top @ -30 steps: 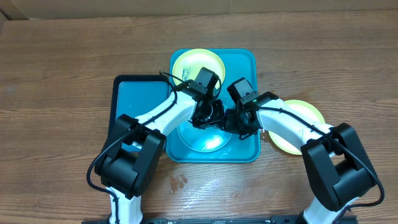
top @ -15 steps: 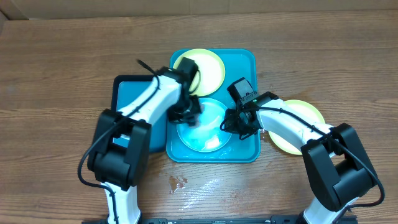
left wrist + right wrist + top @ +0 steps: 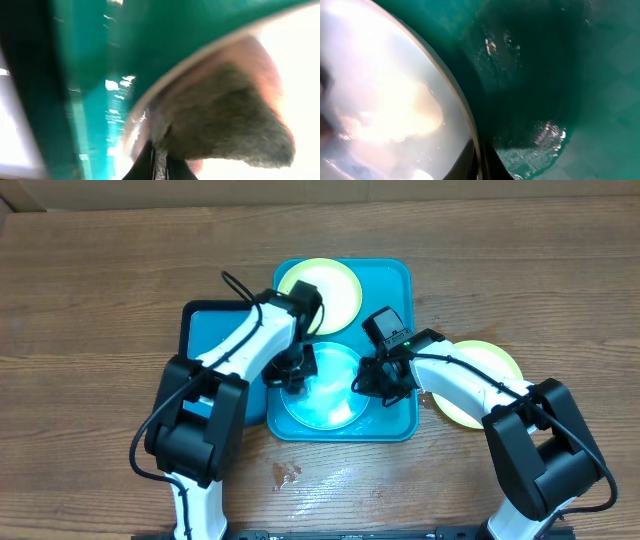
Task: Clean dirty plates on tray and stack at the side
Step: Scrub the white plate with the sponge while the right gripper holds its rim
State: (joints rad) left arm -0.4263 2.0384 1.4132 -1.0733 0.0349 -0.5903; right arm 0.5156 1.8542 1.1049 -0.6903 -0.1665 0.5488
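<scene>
The light-teal tray (image 3: 395, 280) holds a yellow-green rimmed plate (image 3: 325, 292) at its far end and a teal rimmed plate (image 3: 325, 395) in the middle. My left gripper (image 3: 292, 373) (image 3: 159, 159) is over the teal plate's left edge, shut on a grey-and-pink sponge (image 3: 225, 115) that presses on the plate. My right gripper (image 3: 372, 380) (image 3: 480, 162) is shut on the teal plate's right rim (image 3: 465, 105); its pale centre (image 3: 385, 110) shines wet. A second yellow-green plate (image 3: 492, 360) lies on the table right of the tray, partly under my right arm.
A smaller dark-rimmed blue tray (image 3: 215, 330) lies against the big tray's left side, under my left arm. Wet spots (image 3: 285, 472) mark the wooden table (image 3: 100, 280) in front of the trays.
My left gripper has swept the sponge from the middle of the teal plate to its left edge. The right gripper has stayed on the rim.
</scene>
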